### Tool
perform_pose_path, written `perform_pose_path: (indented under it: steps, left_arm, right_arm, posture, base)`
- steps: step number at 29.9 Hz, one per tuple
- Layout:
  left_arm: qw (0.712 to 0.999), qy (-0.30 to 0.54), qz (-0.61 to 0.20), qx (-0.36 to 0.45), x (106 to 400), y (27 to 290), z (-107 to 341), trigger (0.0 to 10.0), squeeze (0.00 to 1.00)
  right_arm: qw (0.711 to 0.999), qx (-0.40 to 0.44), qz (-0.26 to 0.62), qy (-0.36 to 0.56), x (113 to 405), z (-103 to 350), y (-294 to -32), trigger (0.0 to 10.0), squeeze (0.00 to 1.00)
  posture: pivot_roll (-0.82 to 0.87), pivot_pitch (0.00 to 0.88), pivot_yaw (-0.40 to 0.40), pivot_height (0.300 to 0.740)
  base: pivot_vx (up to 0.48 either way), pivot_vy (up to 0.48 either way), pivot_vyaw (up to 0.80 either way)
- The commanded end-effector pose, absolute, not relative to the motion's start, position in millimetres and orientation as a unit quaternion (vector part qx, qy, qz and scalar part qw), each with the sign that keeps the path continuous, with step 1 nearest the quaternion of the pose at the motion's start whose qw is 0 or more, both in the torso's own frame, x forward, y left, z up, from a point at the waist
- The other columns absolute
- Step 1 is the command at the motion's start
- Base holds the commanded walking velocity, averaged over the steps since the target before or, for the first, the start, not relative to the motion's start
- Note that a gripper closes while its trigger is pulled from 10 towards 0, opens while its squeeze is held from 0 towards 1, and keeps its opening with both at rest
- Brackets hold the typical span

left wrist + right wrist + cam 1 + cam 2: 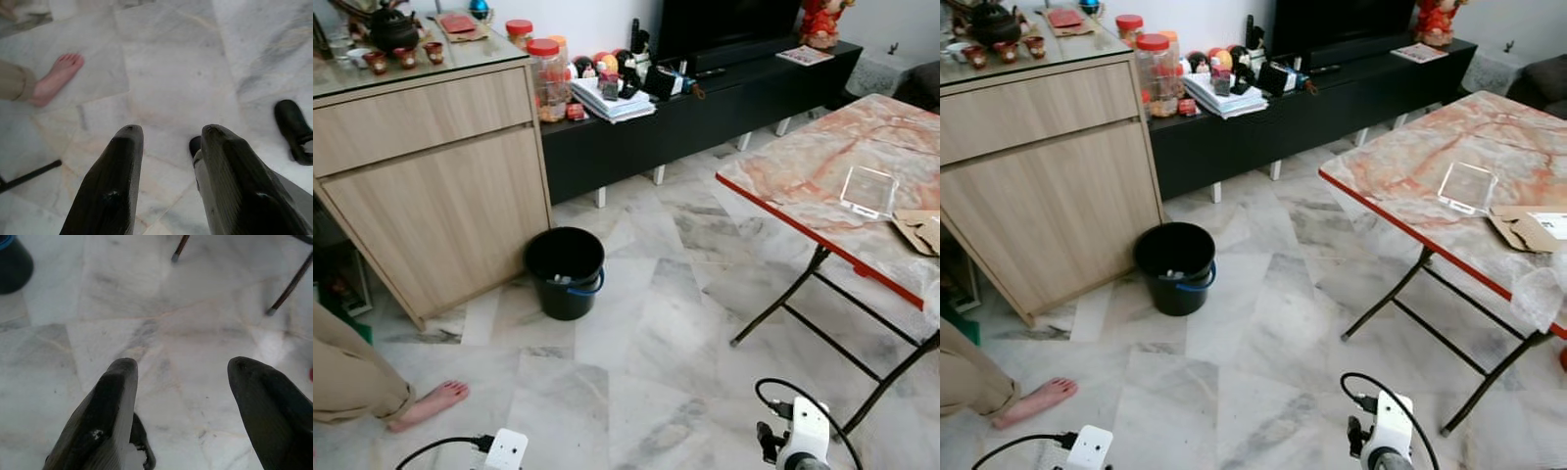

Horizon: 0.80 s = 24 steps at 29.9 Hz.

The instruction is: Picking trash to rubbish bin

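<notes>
A black rubbish bin (566,269) with a blue handle stands on the marble floor beside the wooden cabinet, with small scraps inside. On the folding table (803,162) to the right lie a clear plastic box (868,190), torn cardboard (920,230) and crumpled clear plastic (1540,294). Both arms hang low at the bottom of the eye views. My left gripper (168,147) is open over bare floor. My right gripper (183,377) is open wide, also over bare floor, holding nothing.
A person's bare foot (431,403) and trouser leg are at the left, close to my left arm. The wooden cabinet (421,166) and black TV bench (705,108) line the back. Black table legs (822,323) cross the floor at right.
</notes>
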<state>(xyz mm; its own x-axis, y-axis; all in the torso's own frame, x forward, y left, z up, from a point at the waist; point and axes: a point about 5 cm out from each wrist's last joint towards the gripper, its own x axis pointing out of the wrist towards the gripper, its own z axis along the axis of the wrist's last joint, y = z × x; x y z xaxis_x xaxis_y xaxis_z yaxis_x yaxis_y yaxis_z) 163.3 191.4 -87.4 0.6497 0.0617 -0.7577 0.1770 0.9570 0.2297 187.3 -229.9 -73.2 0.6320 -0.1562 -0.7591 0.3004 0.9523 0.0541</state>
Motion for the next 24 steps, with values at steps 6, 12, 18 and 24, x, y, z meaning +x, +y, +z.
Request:
perform_pose_path:
  steps: [6,12,18,24]
  left_arm:
    - [0.89,0.431,-0.025,0.146,156.2,195.7,-90.3,10.0,0.0]
    - [0.888,0.435,-0.025,0.15,152.4,197.2,-91.5,10.0,0.0]
    - [0.889,0.434,-0.02,0.144,153.1,196.5,-91.3,10.0,0.0]
    - [0.891,0.431,-0.019,0.144,155.9,197.3,-90.1,10.0,0.0]
  right_arm:
    - [0.899,0.091,-0.139,0.406,187.1,-71.9,-235.2,10.0,0.0]
    - [0.898,0.094,-0.143,0.405,186.6,-71.8,-236.5,10.0,0.0]
    - [0.898,0.097,-0.145,0.405,186.7,-72.1,-235.4,10.0,0.0]
    - [0.897,0.098,-0.145,0.405,186.2,-72.5,-234.7,10.0,0.0]
  posture:
    - [0.07,0.064,-0.047,0.74]
    - [0.08,0.087,-0.044,0.74]
    - [0.08,0.11,-0.04,0.74]
    - [0.09,0.119,-0.039,0.74]
  base:
    - [0.0,0.0,-0.76]
    - [0.0,0.0,-0.76]
    - [0.0,-0.323,-0.76]
    - [0.0,0.0,-0.76]
